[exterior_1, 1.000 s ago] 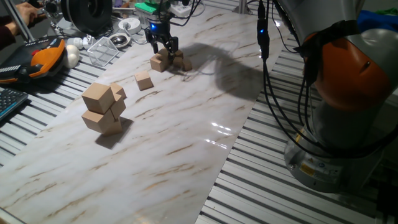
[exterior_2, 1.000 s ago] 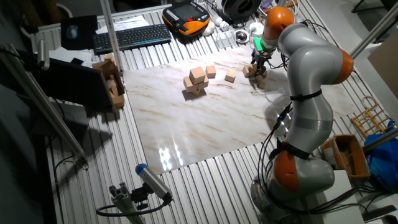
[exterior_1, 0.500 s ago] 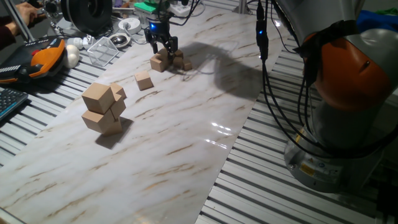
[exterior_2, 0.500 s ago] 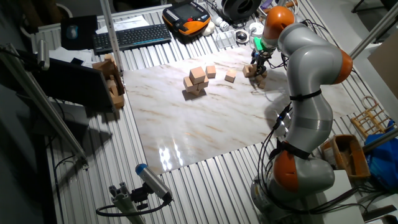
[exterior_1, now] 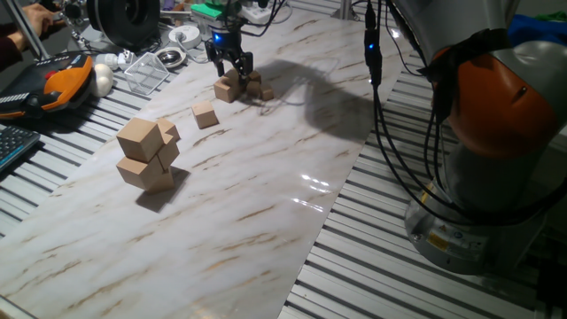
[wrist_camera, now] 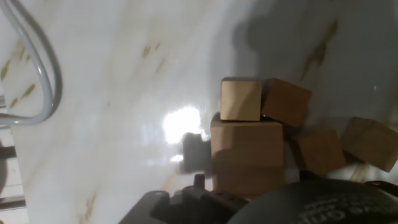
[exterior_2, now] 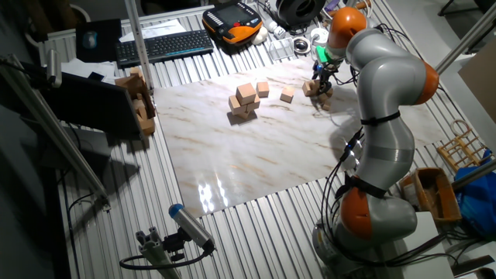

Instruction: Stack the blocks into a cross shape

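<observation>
1. Where the one fixed view looks across the marble desk [exterior_1: 266, 177], the tool [exterior_1: 230, 69] hangs at the far end, right above a tight cluster of blocks [exterior_1: 239, 87]. Its two dark fingers point down on either side of the topmost cube, but I cannot tell from here whether they pinch it or just straddle it. Nearer the camera than the tool lies a single block [exterior_1: 205, 114], and further toward the camera a pile of clearly bigger cubes [exterior_1: 146, 152], about four, stacked three high.

2. From the other fixed view, the tool [exterior_2: 319, 76] sits at the far edge of the desk [exterior_2: 256, 155] over the same cluster of blocks [exterior_2: 318, 88], too small here to count. The single block [exterior_2: 287, 94] lies well apart from the tool, with the bigger cubes [exterior_2: 245, 101] beyond it.

3. In the hand view, directly below the tool, I count five blocks [wrist_camera: 245, 146]: a large-looking near one, a lighter one touching its far side, and three darker ones beside them. No fingertips show, so the grip stays uncertain.

4. As a judgement: plain wood cubes should be light, rigid and not fragile; the flat faces may slip slightly, so take hold on two opposite side faces, squarely.
</observation>
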You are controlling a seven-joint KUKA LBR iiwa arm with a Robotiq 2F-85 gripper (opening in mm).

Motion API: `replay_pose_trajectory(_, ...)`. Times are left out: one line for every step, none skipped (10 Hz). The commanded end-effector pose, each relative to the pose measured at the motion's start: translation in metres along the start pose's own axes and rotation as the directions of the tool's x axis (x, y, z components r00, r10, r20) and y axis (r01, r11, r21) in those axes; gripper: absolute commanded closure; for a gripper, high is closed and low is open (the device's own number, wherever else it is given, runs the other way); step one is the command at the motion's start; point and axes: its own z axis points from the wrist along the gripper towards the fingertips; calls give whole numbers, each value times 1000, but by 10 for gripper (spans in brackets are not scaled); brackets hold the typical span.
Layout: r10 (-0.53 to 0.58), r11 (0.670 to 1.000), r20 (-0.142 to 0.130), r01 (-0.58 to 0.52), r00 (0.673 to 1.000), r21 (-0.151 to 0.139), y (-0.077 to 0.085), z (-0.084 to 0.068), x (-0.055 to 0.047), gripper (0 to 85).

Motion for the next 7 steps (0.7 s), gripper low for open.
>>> replay_pose_trajectory(0,1000,-2,0,1000,4,0,0,0,170)
replay_pose_trajectory(2,1000,-3,-2,1000,5,0,0,0,340)
replay_pose_trajectory(2,1000,-3,-2,1000,5,0,0,0,340)
replay_pose_trajectory(-2,1000,-3,2,1000,5,0,1,0,340)
replay_pose_trajectory(-5,1000,-5,5,1000,6,0,1,0,340)
replay_pose_trajectory(-8,1000,-5,8,1000,6,0,1,0,340)
replay_pose_trajectory(-8,1000,-6,8,1000,-2,0,1,0,510)
